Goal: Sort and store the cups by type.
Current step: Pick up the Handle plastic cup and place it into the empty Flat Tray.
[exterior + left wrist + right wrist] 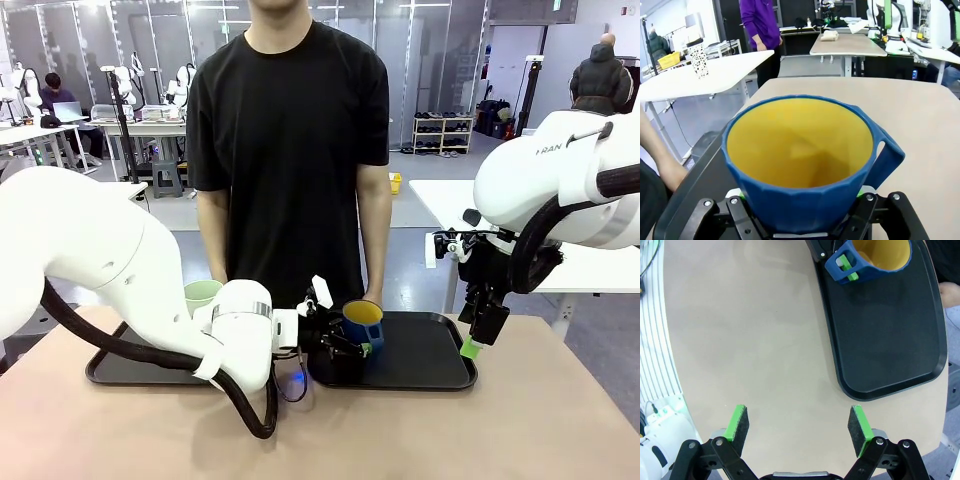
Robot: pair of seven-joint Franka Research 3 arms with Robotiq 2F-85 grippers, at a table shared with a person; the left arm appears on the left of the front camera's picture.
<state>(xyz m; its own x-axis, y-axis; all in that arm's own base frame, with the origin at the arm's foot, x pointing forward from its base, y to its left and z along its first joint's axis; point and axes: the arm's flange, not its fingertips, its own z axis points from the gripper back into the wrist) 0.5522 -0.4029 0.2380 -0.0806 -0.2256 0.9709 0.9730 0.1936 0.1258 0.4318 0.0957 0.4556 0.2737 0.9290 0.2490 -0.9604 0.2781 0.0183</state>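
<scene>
The dark blue mug (362, 322) with a yellow inside sits between the fingers of my left gripper (335, 342), which is shut on it over the left end of the right black tray (430, 355). In the left wrist view the mug (800, 150) is upright, handle to the right, with my left gripper (800, 202) clamping its lower wall. The pale mint-green tumbler (202, 295) stands on the left black tray (120, 372), partly hidden behind my left arm. My right gripper (474, 345) hangs open beside the right tray's right edge; the right wrist view shows this gripper (799, 426) over bare tabletop, with the mug (875, 260) at the far end of the tray (885, 350).
A person in a black shirt (290, 150) stands at the table's far side, hands down near the trays. Their forearm (660, 160) shows at the left in the left wrist view. A black-and-white patterned tumbler (699, 60) stands on a separate white table farther off.
</scene>
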